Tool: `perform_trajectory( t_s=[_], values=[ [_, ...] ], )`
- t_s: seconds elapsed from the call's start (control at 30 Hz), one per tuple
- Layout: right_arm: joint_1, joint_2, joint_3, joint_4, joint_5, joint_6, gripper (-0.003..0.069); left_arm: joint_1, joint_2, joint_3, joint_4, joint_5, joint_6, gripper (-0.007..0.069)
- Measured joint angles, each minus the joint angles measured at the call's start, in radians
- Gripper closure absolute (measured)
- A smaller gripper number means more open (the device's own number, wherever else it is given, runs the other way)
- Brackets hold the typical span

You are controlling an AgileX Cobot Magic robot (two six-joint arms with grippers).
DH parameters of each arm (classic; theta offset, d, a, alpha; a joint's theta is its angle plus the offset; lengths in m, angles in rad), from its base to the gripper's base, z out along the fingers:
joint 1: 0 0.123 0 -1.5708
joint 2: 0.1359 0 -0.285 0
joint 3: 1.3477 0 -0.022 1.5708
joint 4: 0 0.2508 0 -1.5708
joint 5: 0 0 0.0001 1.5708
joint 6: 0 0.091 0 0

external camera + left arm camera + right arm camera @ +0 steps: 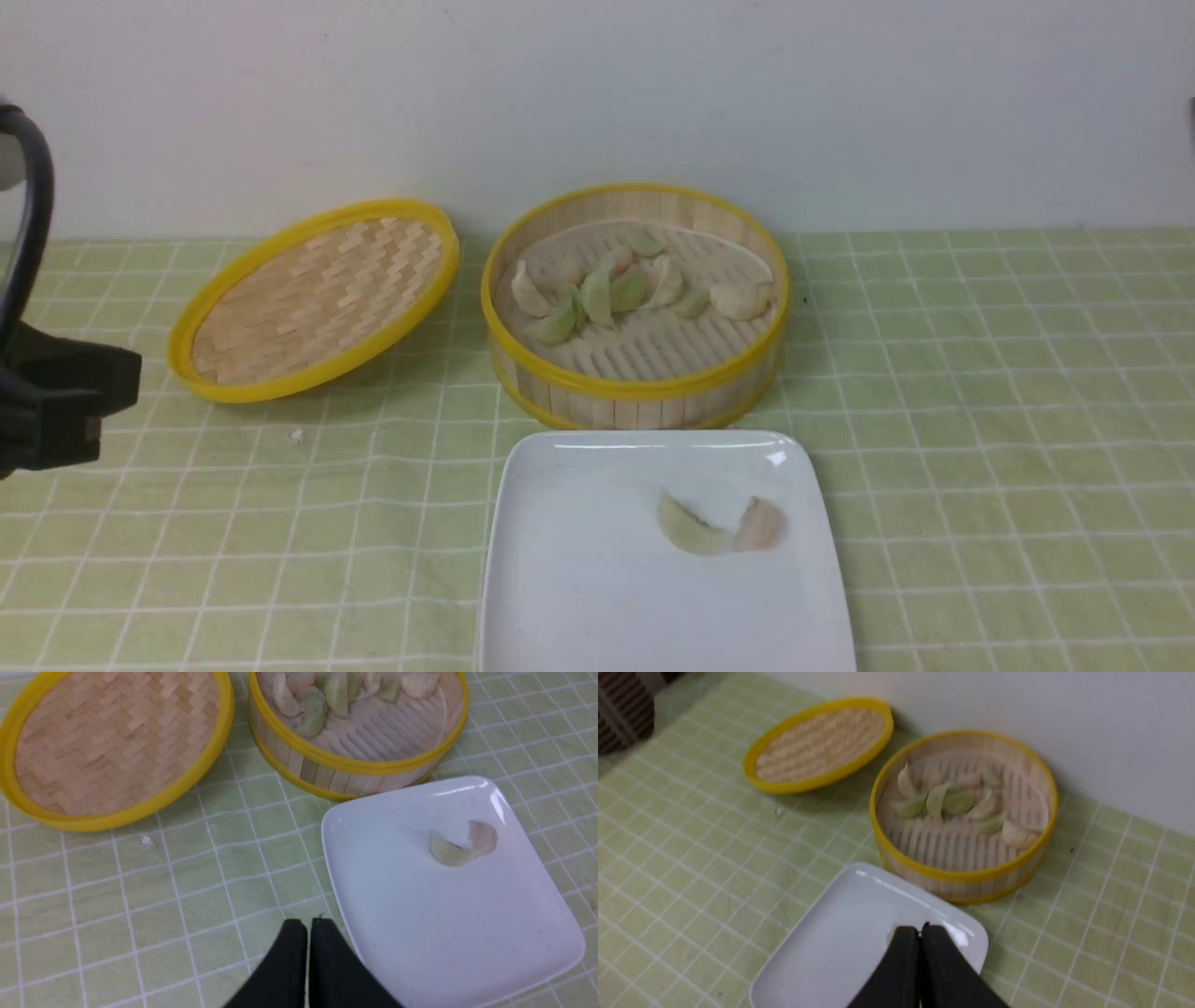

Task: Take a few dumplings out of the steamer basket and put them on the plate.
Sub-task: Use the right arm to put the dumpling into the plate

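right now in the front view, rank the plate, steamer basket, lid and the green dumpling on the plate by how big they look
1. plate, though it lies nearest the camera and runs out of frame
2. steamer basket
3. lid
4. green dumpling

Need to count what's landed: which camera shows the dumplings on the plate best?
Left wrist view: both dumplings lie close and unobstructed on the plate. Front view shows them too, smaller. Right wrist view hides them almost entirely behind the right gripper.
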Motion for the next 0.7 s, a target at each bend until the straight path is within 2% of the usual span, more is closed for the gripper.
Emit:
perform_trajectory(
  t_s=[0.13, 0.3, 0.43, 0.5, 0.7],
  values=[
    [0.0, -0.2, 0.179, -0.022, -0.128, 0.002, 0.0673, 0.0, 0.0, 0.0, 0.0, -0.027, 0.0, 0.0631],
    [0.0, -0.588, 0.538, -0.071, -0.424, 0.002, 0.0673, 0.0, 0.0, 0.0, -0.003, -0.05, 0.001, 0.0631],
    [0.0, -0.838, 0.743, -0.084, -0.638, 0.011, 0.0673, 0.0, 0.0, 0.0, -0.015, -0.051, 0.001, 0.0631],
    [0.0, -0.874, 0.79, -0.092, -0.702, 0.025, 0.0673, 0.0, 0.005, 0.0, -0.026, -0.058, 0.001, 0.0631],
    [0.0, -0.835, 0.814, -0.097, -0.739, 0.058, 0.0673, 0.0, 0.011, 0.002, -0.05, -0.076, 0.015, 0.0631]
  ],
)
